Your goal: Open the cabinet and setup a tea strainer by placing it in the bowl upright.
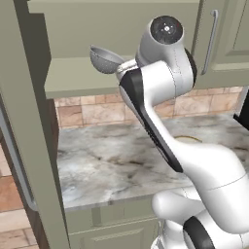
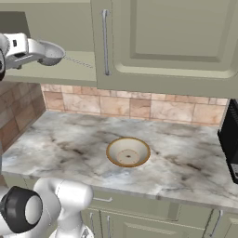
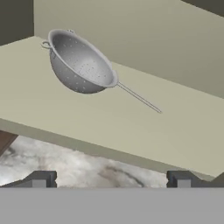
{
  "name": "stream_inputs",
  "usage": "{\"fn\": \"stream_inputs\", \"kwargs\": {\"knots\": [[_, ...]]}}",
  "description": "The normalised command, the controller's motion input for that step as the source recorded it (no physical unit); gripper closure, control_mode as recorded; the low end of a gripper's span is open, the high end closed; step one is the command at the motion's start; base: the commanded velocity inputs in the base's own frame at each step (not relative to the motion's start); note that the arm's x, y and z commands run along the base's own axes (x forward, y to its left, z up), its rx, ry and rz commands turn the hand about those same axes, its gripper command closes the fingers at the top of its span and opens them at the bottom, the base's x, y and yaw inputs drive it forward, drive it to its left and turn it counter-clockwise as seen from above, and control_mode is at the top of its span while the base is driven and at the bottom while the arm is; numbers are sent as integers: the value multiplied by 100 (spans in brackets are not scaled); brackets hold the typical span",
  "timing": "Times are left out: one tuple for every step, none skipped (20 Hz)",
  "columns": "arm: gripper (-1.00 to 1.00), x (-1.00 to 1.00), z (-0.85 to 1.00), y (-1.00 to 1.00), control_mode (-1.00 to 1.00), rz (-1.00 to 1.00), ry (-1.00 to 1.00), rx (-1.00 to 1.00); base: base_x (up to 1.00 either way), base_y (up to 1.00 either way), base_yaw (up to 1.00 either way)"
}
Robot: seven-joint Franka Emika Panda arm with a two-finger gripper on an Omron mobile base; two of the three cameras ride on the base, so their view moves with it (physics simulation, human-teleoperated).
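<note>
On the cabinet (image 3: 131,118) shelf, tea strainer (image 3: 81,65) tilts, handle toward open gripper (image 3: 111,179).

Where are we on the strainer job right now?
Done: the cabinet door is swung open. In hand: the open gripper points at the tea strainer, which sits tilted on the cabinet shelf, not gripped. Left: grasp it, carry it down, and set it upright in the bowl on the counter.

marble counter (image 2: 186,153), stone backsplash (image 2: 139,106), black appliance (image 2: 230,139)
</note>
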Motion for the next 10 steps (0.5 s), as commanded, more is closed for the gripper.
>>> {"fn": "stream_inputs", "kwargs": {"knots": [[-100, 2, 35, 1, -100, 0, 0, 0, 0, 0, 0], [-100, 6, 39, 0, -100, 0, 0, 0, 0, 0, 0], [-100, 17, 23, 0, -100, 0, 0, 0, 0, 0, 0], [-100, 19, 10, 0, -100, 0, 0, 0, 0, 0, 0], [-100, 11, 0, 0, -100, 0, -3, 2, 0, 0, 0], [-100, 14, 0, 0, -100, 0, -6, 3, 0, 0, 0], [-100, 15, 0, 4, -100, 0, -9, 0, 0, 0, 0], [-100, 19, 0, 6, -100, 0, -5, 0, 0, 0, 0], [-100, 17, -6, 5, -100, 0, -7, 0, 0, 0, 0], [-100, 19, -15, 7, -100, 0, -5, 0, 0, 0, 0]]}}
